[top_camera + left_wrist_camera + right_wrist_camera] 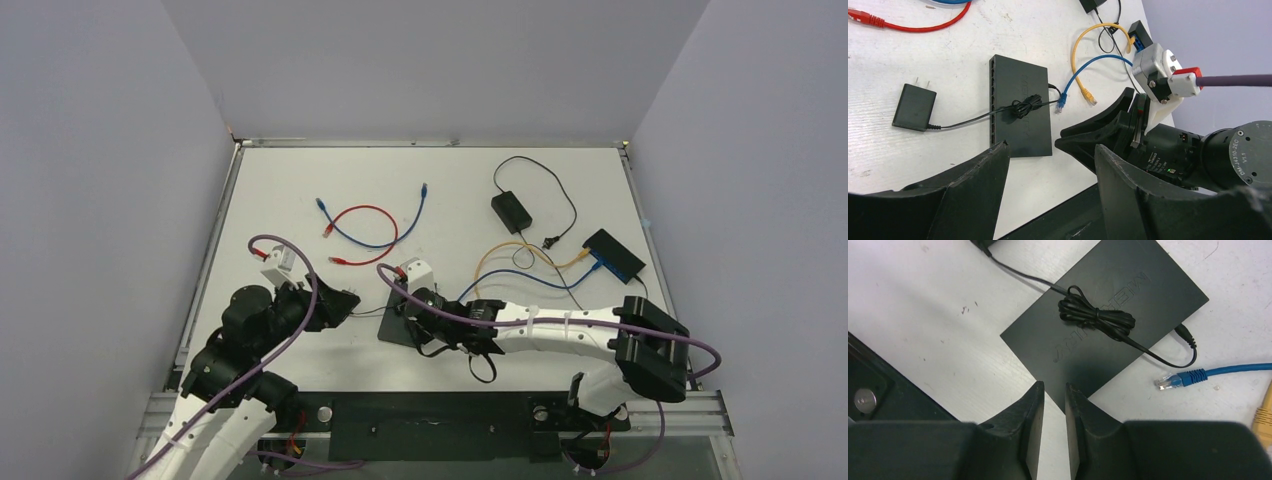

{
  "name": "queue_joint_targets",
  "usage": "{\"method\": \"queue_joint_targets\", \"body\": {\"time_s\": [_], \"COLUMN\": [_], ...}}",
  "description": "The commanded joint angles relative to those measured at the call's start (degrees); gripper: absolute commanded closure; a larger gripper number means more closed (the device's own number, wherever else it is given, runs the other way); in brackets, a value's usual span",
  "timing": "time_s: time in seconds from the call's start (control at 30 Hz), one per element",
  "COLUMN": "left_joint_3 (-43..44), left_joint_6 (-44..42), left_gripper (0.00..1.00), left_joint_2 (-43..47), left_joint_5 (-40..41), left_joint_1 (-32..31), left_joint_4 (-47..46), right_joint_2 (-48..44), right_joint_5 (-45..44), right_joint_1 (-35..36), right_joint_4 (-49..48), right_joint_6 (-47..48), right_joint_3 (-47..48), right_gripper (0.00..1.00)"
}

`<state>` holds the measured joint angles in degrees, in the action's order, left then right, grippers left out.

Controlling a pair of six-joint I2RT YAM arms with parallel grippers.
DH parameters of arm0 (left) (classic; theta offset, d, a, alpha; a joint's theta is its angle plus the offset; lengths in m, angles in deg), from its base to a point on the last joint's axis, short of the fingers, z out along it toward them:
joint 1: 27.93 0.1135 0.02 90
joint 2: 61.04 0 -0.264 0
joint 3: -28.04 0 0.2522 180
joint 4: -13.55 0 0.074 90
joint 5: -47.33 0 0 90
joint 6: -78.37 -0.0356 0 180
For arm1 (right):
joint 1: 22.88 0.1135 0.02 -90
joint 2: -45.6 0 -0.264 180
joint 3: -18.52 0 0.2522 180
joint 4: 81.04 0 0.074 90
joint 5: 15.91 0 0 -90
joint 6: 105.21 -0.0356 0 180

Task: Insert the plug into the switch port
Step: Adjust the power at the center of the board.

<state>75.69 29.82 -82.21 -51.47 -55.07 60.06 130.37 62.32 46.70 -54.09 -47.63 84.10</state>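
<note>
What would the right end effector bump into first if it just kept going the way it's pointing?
Most likely the black network switch: the right end effector, fingers nearly closed and empty, points at its near corner. Depth is unclear, so it might touch the table first.

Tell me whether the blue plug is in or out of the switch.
Out. The blue plug lies loose on the table beside the switch.

You've got two arms with white link shells and black joint housings. A purple cable (300, 330) loops along each one. Right gripper (1083, 140) fingers (1028, 425) are matte black and wedge-shaped, and its white camera mount has a red connector (1185, 75). The motor label reads DM-J4310-2EC V1.1.
</note>
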Motion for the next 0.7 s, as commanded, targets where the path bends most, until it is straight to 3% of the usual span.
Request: {"method": "queue_joint_targets", "body": {"time_s": [0.0, 0.3, 0.67], "left_joint_3": [1.6, 2.0, 1.8], "left_joint_6": [-1.1, -1.7, -2.1], "left_gripper": [0.4, 0.4, 0.4], "left_joint_2": [-0.5, -1.2, -2.2], "left_joint_5": [-0.3, -0.3, -0.2], "left_joint_1": [0.4, 0.4, 0.4], "left_joint_4": [-3.5, -3.3, -3.7], "right_joint_2": [2.0, 10.1, 14.6], "right_joint_5": [-3.5, -4.8, -5.2], "right_joint_1": [0.1, -1.8, -5.0], "right_joint_4": [-5.0, -5.9, -6.4], "right_joint_6": [-5.4, -7.6, -9.1], "right_joint_3": [1.1, 5.9, 7.4], "right_gripper": [0.82, 0.92, 0.94]}}
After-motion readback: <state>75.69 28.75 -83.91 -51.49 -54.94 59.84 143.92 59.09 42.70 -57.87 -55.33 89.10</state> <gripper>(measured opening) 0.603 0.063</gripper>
